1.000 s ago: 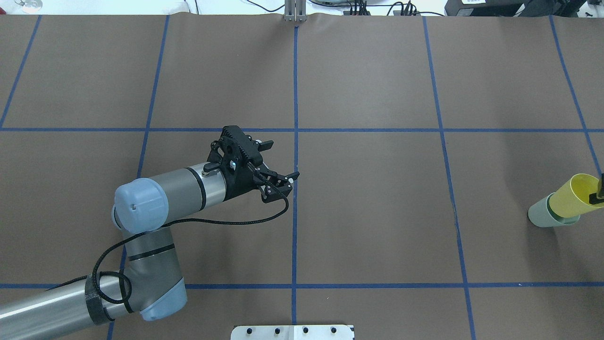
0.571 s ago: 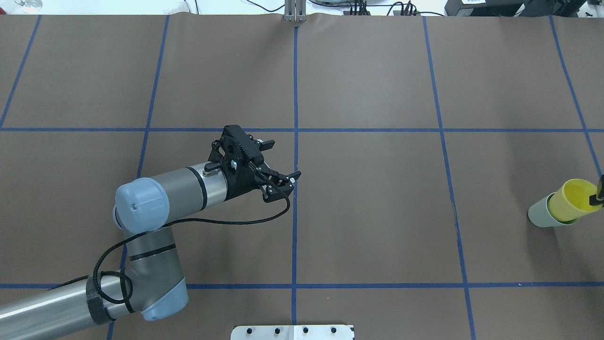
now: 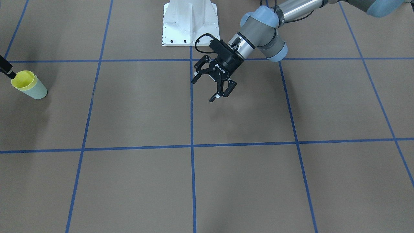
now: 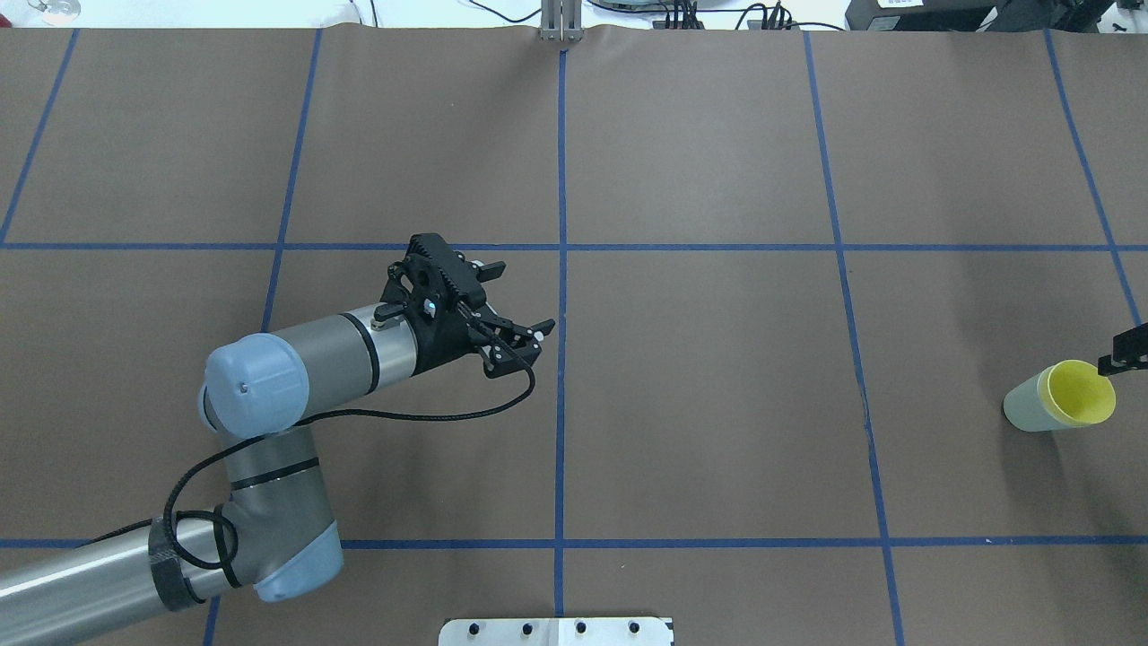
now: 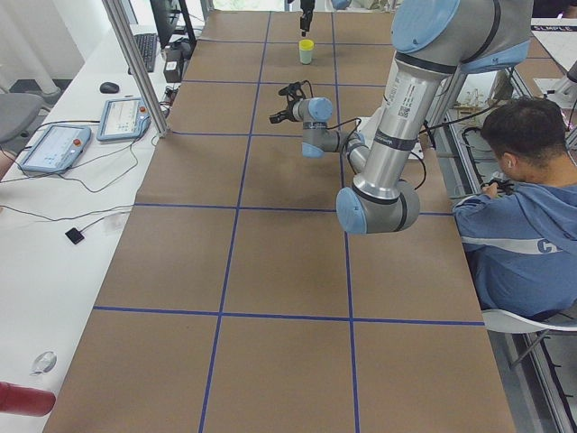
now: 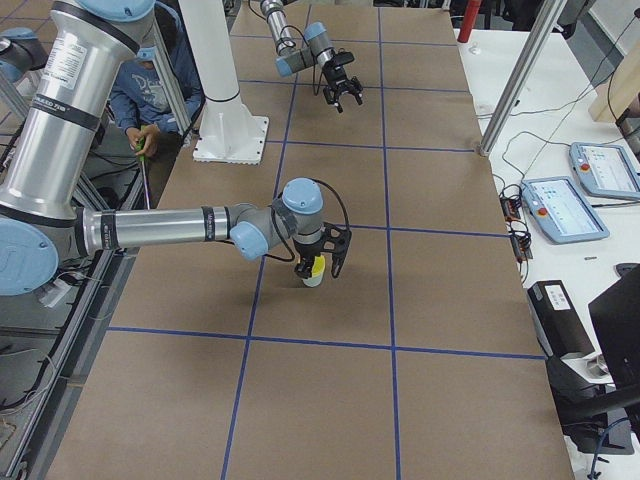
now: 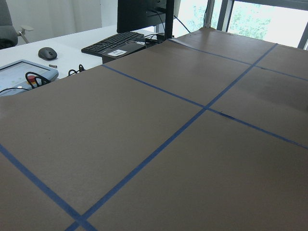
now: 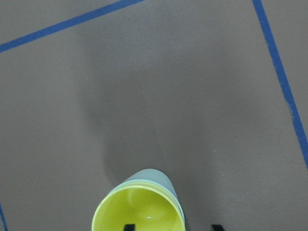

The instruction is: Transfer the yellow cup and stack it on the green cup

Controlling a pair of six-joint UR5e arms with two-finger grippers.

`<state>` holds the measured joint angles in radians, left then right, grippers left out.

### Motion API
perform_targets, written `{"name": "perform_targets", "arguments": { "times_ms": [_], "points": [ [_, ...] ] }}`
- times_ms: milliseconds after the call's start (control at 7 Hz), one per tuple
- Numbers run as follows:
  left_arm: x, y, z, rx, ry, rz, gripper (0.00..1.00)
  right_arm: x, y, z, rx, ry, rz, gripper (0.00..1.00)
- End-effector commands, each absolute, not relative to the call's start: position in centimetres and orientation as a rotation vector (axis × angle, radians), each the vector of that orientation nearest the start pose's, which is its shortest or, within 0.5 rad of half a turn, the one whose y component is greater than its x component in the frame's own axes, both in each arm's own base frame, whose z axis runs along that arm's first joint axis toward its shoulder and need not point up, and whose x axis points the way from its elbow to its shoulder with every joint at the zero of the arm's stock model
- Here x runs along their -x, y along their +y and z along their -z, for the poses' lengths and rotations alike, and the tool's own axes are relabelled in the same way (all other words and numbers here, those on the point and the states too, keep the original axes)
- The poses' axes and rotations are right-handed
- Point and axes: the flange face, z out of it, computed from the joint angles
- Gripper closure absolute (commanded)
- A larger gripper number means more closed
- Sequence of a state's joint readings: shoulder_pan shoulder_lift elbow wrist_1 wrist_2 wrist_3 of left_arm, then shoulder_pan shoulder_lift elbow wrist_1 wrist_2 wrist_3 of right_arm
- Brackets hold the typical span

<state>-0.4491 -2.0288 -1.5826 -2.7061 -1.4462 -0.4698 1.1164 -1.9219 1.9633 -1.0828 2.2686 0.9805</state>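
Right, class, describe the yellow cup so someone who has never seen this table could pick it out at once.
Start at the brown table taped into blue squares and go to the robot's right end. A pale green cup stands there; the yellow cup is the bright one nested inside it, only its rim and inside showing.

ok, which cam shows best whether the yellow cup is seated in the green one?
Right wrist: close, looking down on the yellow cup nested in the green cup. Overhead and front-facing show the pair small at the frame edge; side views show a speck.
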Motion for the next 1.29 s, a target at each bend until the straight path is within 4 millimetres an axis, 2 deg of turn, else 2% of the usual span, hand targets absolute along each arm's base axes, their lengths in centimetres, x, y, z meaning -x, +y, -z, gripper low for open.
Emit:
{"name": "perform_targets", "arguments": {
  "times_ms": [0,143,286,429,714,857,1000,1143],
  "points": [
    [-46.0,-49.2,-37.7,-1.096,0.856,-0.337,0.00,10.2,-38.9,-54.7,0.016,-0.868,-0.316,0.00],
    [-42.5,-54.4,-44.6,-0.883,0.858,-0.279,0.00,9.6,-39.9,-54.5,-0.004,-0.871,-0.326,0.00],
    [-36.9,-58.5,-48.6,-0.729,0.847,-0.203,0.00,9.0,-41.3,-54.8,-0.029,-0.871,-0.309,0.00],
    [-31.1,-59.9,-54.0,-0.564,0.801,-0.154,0.00,8.4,-42.2,-55.5,-0.039,-0.869,-0.299,0.00],
    [-23.0,-62.9,-58.1,-0.344,0.676,-0.053,0.00,7.2,-43.4,-55.9,-0.058,-0.867,-0.311,0.00],
    [-17.3,-62.9,-60.8,-0.313,0.652,-0.132,0.00,6.5,-43.8,-56.3,-0.062,-0.848,-0.285,0.00],
    [-11.7,-62.1,-63.4,-0.280,0.664,-0.174,0.00,4.7,-45.8,-55.4,-0.069,-0.821,-0.280,0.00],
    [-6.9,-59.7,-66.1,-0.225,0.721,-0.138,0.00,3.1,-47.0,-55.2,-0.065,-0.786,-0.233,0.00]
  ]
}}
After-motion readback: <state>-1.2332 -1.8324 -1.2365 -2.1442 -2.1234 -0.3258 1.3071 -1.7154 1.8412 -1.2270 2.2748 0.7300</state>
